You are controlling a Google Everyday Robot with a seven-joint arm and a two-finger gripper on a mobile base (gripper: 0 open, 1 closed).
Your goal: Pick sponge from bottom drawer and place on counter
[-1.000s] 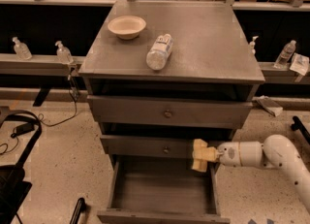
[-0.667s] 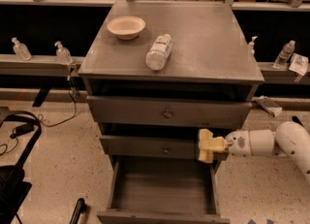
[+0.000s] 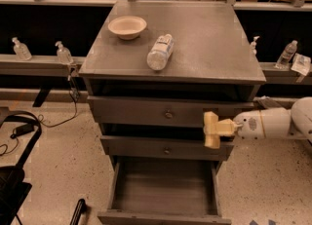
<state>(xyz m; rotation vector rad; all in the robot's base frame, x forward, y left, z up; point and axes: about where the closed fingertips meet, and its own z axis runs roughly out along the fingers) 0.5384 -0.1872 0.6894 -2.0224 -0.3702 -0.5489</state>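
Note:
My gripper (image 3: 218, 128) reaches in from the right, in front of the cabinet's right side at the height of the middle drawer. It is shut on the sponge (image 3: 210, 130), a pale-yellow block held upright at its tip. The bottom drawer (image 3: 163, 192) is pulled open below and left of the gripper, and its grey inside shows nothing in it. The counter (image 3: 214, 44) is the flat grey top of the cabinet, above the gripper.
A beige bowl (image 3: 127, 26) and a plastic bottle (image 3: 160, 51) lying on its side sit on the counter's left half. The two upper knobbed drawers (image 3: 168, 114) are closed. Small bottles (image 3: 64, 52) stand on ledges on both sides. Black cables (image 3: 19, 129) lie on the floor at left.
The gripper has risen from just above the open bottom drawer and moved right, carrying the pale-yellow block up to middle-drawer height.

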